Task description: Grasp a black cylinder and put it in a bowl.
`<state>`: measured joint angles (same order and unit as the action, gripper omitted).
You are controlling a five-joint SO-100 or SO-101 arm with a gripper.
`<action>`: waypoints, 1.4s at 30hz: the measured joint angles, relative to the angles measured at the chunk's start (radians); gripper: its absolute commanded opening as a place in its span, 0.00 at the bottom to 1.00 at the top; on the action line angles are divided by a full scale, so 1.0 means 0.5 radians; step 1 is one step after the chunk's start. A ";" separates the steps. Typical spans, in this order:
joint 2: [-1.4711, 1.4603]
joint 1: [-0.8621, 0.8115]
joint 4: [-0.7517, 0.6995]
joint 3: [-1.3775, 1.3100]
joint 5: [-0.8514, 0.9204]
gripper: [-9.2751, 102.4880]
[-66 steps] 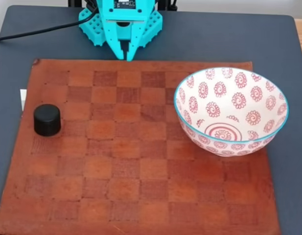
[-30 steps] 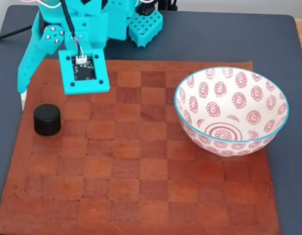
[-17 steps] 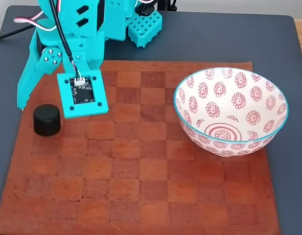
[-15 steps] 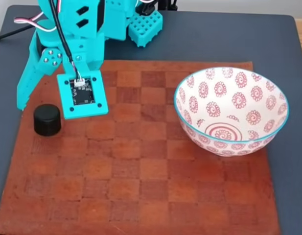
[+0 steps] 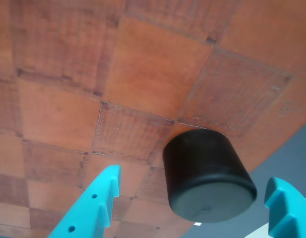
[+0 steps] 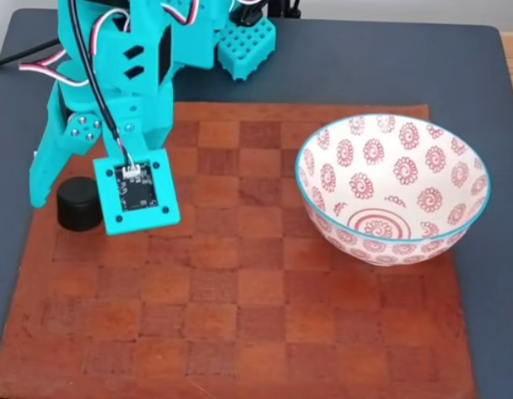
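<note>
Claw [image 5: 192, 208] spread wide around the black cylinder [image 5: 207, 176], which stands at the checkered mat's [image 6: 239, 291] left edge. Off-centre closing could knock it onto the table [image 6: 489, 75], well short of the bowl [image 6: 393, 189].

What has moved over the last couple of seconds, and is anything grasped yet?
The turquoise arm swung from the board's far edge down to the small matte black cylinder; the gripper is open, its fingers either side, nothing grasped. The cylinder and the white red-patterned ceramic bowl stayed put.
</note>
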<state>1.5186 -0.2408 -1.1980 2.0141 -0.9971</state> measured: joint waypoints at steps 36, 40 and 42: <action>-0.129 -0.114 0.147 -0.067 0.003 0.31; -0.129 -0.114 0.147 -0.067 0.003 0.31; -0.129 -0.123 0.147 -0.067 0.003 0.31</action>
<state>1.4542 -0.3022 -1.1244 1.9804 -0.9956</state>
